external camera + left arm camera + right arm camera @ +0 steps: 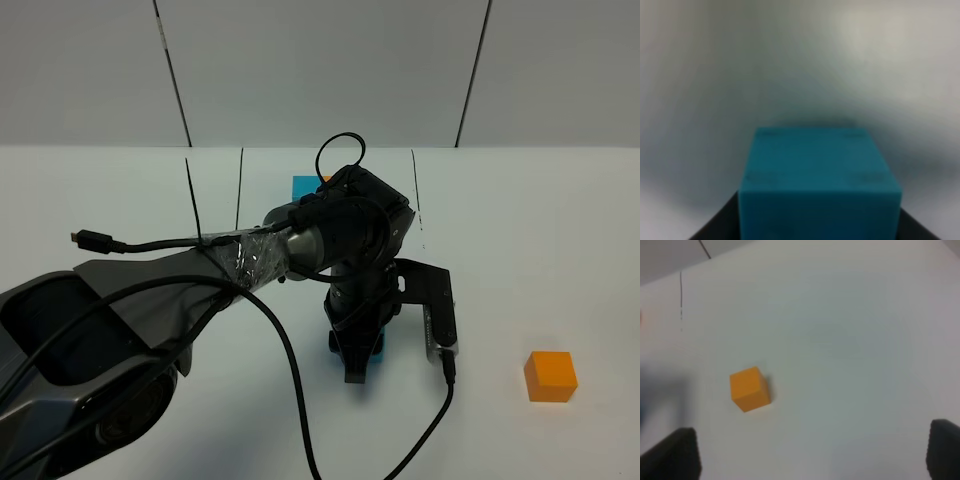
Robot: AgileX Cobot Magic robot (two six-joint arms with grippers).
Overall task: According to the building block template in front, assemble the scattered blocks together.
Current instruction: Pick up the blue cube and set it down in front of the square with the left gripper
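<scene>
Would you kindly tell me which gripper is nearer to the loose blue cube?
Left. The left gripper is shut on the blue cube. The right gripper hangs open well apart from it, with the orange cube ahead of it instead.

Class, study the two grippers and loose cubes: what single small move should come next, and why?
Probably bring the right gripper down over the orange cube and close: its jaws stand open, apart from the cube, while the left gripper holds the blue cube.
</scene>
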